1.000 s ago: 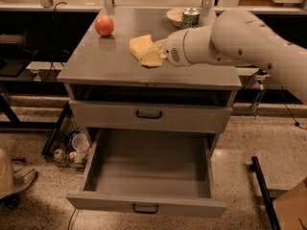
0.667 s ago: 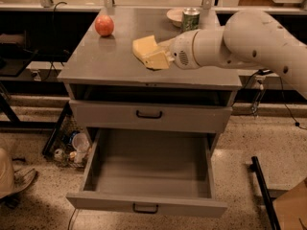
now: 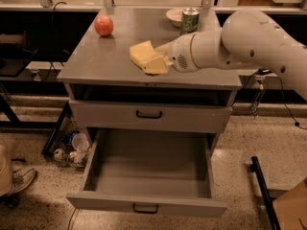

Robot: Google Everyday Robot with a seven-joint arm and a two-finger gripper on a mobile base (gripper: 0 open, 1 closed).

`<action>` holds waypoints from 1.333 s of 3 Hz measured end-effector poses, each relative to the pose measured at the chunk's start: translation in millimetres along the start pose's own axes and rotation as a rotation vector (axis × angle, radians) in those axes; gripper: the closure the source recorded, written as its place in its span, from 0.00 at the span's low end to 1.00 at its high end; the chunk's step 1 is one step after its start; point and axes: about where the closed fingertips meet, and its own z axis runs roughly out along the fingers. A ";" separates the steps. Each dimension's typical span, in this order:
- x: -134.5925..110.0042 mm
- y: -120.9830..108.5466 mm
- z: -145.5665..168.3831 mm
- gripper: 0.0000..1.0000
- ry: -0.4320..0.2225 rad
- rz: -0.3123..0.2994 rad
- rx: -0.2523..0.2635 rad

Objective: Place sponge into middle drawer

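The pale yellow sponge [image 3: 146,57] is held tilted just above the grey cabinet's top, near its front edge. My gripper [image 3: 160,59] comes in from the right on a white arm and is shut on the sponge's right end. The middle drawer [image 3: 147,176] is the lowest one, pulled fully out below, with nothing lying in it and a small black bar handle on its front. The drawer above it [image 3: 148,115] is closed.
A red apple [image 3: 104,25] sits at the back left of the cabinet top [image 3: 96,66]. A green can [image 3: 190,20] and a white bowl [image 3: 174,15] stand at the back right. Clutter lies on the floor to the cabinet's left [image 3: 72,145]. A black bar [image 3: 264,190] is at the lower right.
The gripper has carried the sponge a little toward the front edge; the arm has shifted with it.
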 end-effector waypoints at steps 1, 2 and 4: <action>49.1 50.6 -1.2 1.00 0.122 -0.064 -0.132; 132.6 106.7 2.7 1.00 0.244 -0.059 -0.259; 137.1 111.2 5.0 1.00 0.252 -0.052 -0.268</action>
